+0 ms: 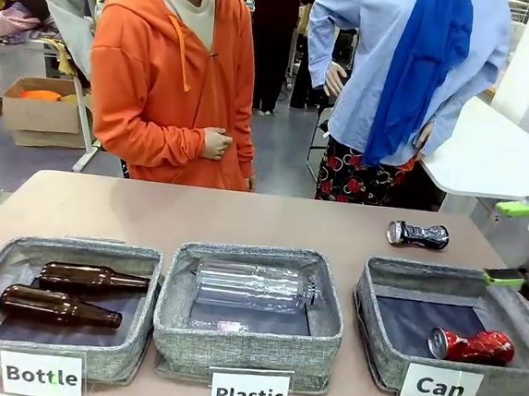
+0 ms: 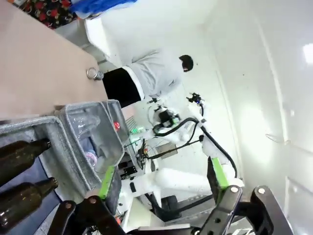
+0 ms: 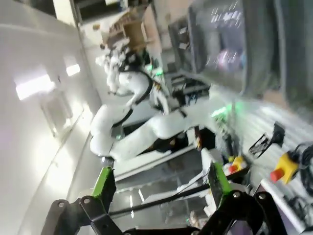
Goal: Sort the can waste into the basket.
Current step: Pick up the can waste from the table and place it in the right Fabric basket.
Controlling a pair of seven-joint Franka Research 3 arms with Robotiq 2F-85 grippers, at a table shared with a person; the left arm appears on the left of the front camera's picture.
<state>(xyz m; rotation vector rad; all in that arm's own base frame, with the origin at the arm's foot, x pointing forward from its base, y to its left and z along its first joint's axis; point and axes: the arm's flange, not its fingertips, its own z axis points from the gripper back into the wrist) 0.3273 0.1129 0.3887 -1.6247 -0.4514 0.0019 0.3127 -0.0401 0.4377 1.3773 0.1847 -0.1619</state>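
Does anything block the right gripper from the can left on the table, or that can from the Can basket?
Nothing visible does. The black-and-silver can lies on bare table behind the basket, with the open right gripper off to its side.

The right gripper point(image 3: 161, 182) is black, with green pads point(image 3: 104, 180) and round screws point(image 3: 83, 200) at its joints. The person point(image 1: 178, 70) wears an orange hoodie point(image 1: 134, 103) with drawstrings over a pale top.

red can point(image 1: 471, 346), near right gripper point(image 1: 513, 243): crumpled glossy metal
black-and-silver can point(image 1: 418, 235): shiny metal
basket point(image 1: 373, 305): grey woven cloth, matt, rough
table point(image 1: 272, 219): smooth, matt
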